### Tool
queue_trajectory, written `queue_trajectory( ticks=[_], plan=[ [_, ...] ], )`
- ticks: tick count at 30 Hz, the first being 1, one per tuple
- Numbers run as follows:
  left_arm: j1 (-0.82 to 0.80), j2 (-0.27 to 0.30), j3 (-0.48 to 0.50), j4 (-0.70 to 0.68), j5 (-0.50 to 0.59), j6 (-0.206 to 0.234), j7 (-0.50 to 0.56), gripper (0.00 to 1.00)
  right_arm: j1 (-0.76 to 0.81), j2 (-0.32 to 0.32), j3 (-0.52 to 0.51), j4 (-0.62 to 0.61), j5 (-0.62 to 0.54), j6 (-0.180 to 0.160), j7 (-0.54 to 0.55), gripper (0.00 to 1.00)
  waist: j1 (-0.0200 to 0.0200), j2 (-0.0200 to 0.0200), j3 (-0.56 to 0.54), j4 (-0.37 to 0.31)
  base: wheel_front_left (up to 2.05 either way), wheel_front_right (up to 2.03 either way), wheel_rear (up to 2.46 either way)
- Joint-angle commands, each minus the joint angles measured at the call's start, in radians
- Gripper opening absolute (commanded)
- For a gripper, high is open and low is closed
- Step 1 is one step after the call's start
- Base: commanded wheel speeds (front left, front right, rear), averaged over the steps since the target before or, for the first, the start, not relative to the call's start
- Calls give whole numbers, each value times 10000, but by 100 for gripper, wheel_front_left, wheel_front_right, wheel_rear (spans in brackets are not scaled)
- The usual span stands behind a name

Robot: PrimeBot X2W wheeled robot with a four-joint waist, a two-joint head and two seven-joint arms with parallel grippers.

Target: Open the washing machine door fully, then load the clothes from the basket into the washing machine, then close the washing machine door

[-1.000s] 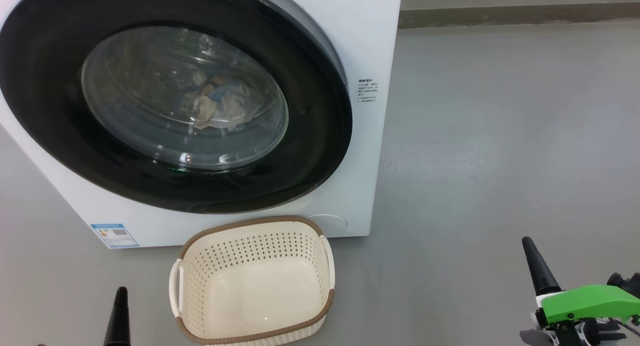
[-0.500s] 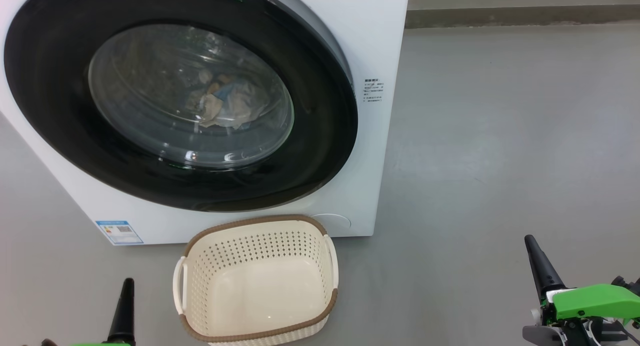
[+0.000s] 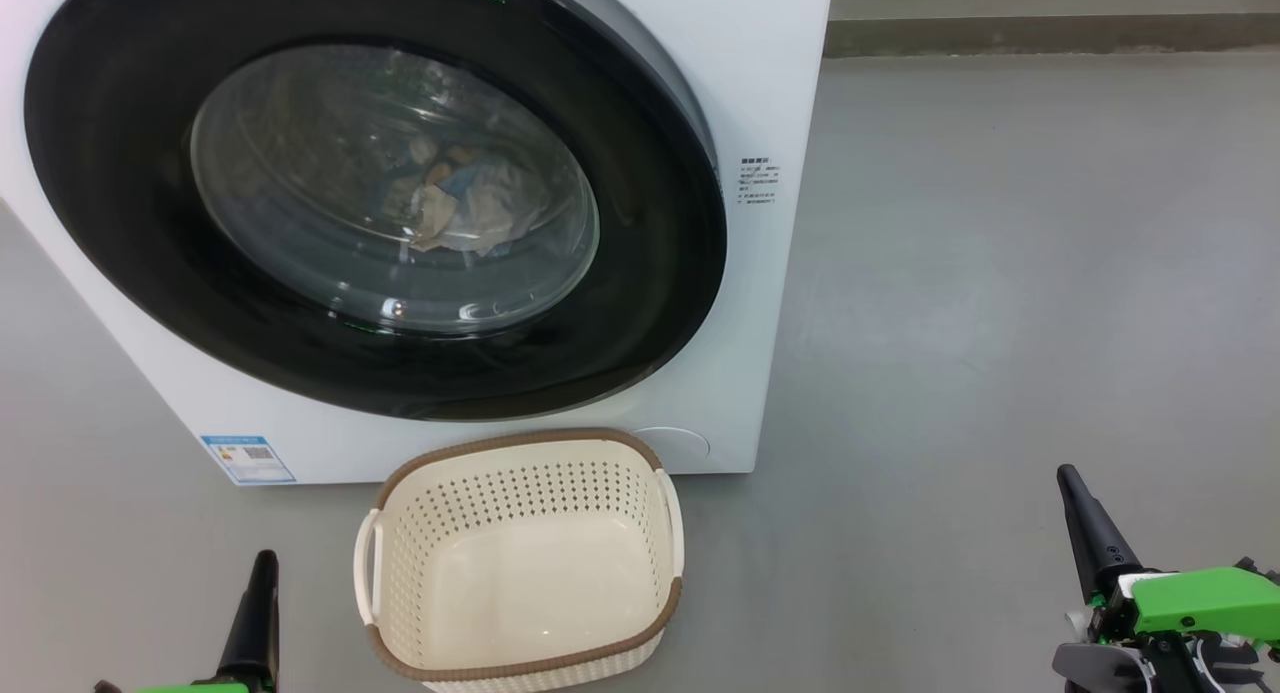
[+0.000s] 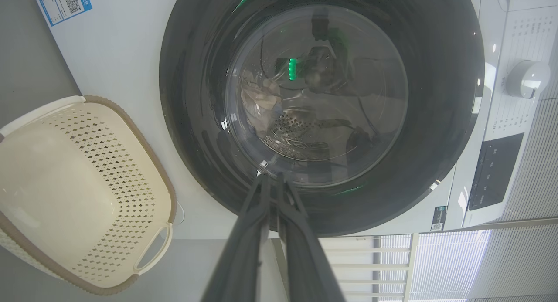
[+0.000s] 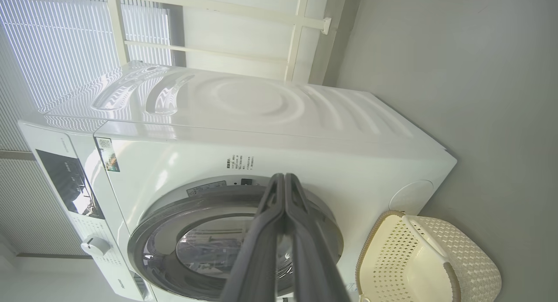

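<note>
The white washing machine (image 3: pixel 760 83) fills the upper left of the head view, its glossy black round door (image 3: pixel 640 303) slightly ajar. Behind the glass window, blue, cream and orange clothes (image 3: pixel 465 208) lie in the drum. The cream basket (image 3: pixel 520 563) with a brown rim stands empty on the floor right before the machine. My left gripper (image 3: pixel 262 598) is at the lower left beside the basket, shut with nothing in it. Far off at the lower right, my right gripper (image 3: pixel 1090 528) is shut and holds nothing. Both wrist views show fingers (image 4: pixel 270 193) (image 5: pixel 283 193) pressed together.
Grey floor (image 3: pixel 1000 273) spreads to the right of the machine, up to a low wall base at the back. In the left wrist view a control panel and dial (image 4: pixel 525 77) sit on the machine's front, with blinds and a white frame behind.
The camera has shifted, so the machine and basket sit slightly further right in the picture. Both grippers show a little higher in the view. Door stays slightly ajar.
</note>
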Motion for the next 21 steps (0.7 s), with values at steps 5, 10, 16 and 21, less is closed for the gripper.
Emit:
queue_trajectory(
  ticks=[5,10,16,21],
  plan=[
    [-577,77,281,-387,-732,5,210,0,-521,12,30,-370,649,5,248,0,0,0,3,52,0,0,0],
    [-623,51,289,-415,-1155,6,331,0,-532,51,-64,-406,1022,4,370,0,0,0,5,90,0,0,0],
    [-623,51,289,-415,-1155,6,330,0,-532,55,-71,-406,1017,4,375,0,0,0,5,90,0,0,0],
    [-623,51,288,-415,-1155,6,330,0,-533,60,-77,-406,1012,4,380,0,0,0,5,90,0,0,0]
  ],
)
